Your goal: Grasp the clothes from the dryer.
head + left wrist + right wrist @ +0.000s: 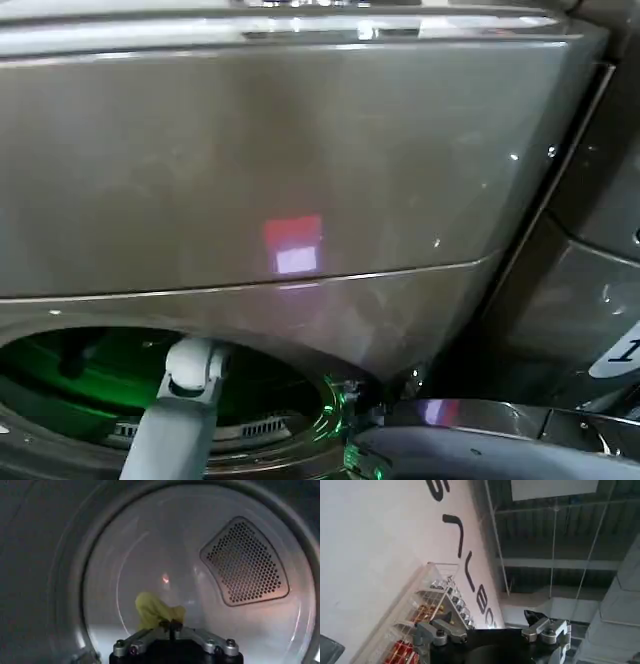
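The dryer (300,150) is a big bronze-grey machine, and its round mouth (60,385) glows green at the lower left. My left arm (185,400) reaches into that mouth. Inside the pale drum (125,555), the clothes (152,611) are a small lime-yellow bundle standing up from the drum floor. My left gripper (170,626) is shut, its dark tips pinched together on the bundle's near edge. My right gripper (490,617) is open and empty, held away from the machine and pointing up towards a white wall and ceiling.
A perforated vent panel (245,562) sits in the drum's back wall. The dryer's open door (480,425), silver-rimmed, juts out at the lower right. Beside it stands another dark machine (600,200) with a white sticker (625,352). A clear rack of small items (427,605) hangs on the wall.
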Robot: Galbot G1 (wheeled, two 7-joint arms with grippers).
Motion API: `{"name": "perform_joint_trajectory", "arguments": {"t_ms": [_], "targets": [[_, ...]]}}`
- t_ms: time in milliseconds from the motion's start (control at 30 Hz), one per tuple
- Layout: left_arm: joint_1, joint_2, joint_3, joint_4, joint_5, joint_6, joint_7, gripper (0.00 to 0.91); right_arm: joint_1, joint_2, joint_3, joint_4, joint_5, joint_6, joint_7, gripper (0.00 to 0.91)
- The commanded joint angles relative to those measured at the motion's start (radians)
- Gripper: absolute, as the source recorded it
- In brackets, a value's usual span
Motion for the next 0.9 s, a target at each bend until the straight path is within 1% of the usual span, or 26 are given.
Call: {"name": "perform_joint_trajectory", "arguments": {"t_ms": [33, 900], "targets": [[0.025, -0.003, 0.001, -0.021, -0.001, 0.001, -0.005, 0.0, -0.001, 0.002, 0.004, 0.0, 0.001, 0.002, 0.001, 0.907], [0.015, 0.002, 0.022, -0.02, -0.003, 0.004, 0.014, 0.0, -0.008, 0.007, 0.015, 0.007, -0.001, -0.011, -0.014, 0.907]]}}
